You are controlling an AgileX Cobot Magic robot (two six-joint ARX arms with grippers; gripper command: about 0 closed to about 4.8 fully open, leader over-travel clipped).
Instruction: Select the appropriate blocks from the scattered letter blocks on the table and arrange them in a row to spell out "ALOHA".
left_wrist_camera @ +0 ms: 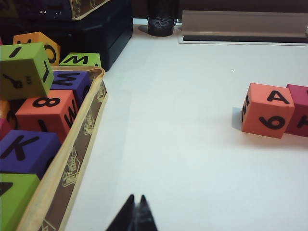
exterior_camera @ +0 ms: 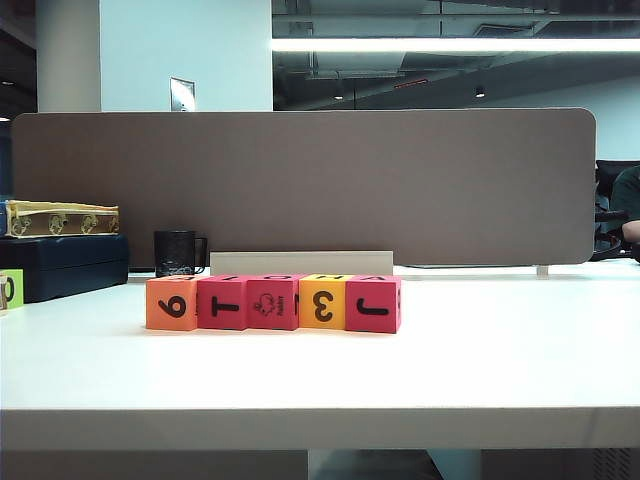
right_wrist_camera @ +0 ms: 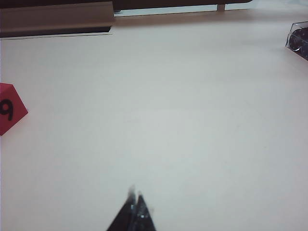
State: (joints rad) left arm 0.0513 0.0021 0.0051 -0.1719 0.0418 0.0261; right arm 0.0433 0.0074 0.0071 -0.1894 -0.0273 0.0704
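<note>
Several letter blocks stand touching in one row on the white table [exterior_camera: 320, 380]: an orange one [exterior_camera: 171, 304] showing 6, a pink-red T [exterior_camera: 222, 303], a pink-red logo block [exterior_camera: 272, 303], a yellow 3 [exterior_camera: 322, 303] and a pink-red J [exterior_camera: 373, 304]. The left wrist view shows the orange block [left_wrist_camera: 267, 109] with an A on top, well ahead of my left gripper [left_wrist_camera: 137, 197], which is shut and empty. My right gripper [right_wrist_camera: 135, 193] is also shut and empty over bare table, far from the row's pink-red end block [right_wrist_camera: 9, 113]. Neither gripper shows in the exterior view.
A patterned box [left_wrist_camera: 79, 139] full of spare letter blocks lies close beside the left gripper. A dark case [exterior_camera: 65, 262], a black mug [exterior_camera: 177, 253], a lime-green block [exterior_camera: 10, 288] and a grey-brown divider panel [exterior_camera: 300, 185] stand behind. A clear container [right_wrist_camera: 299, 39] sits at the far right.
</note>
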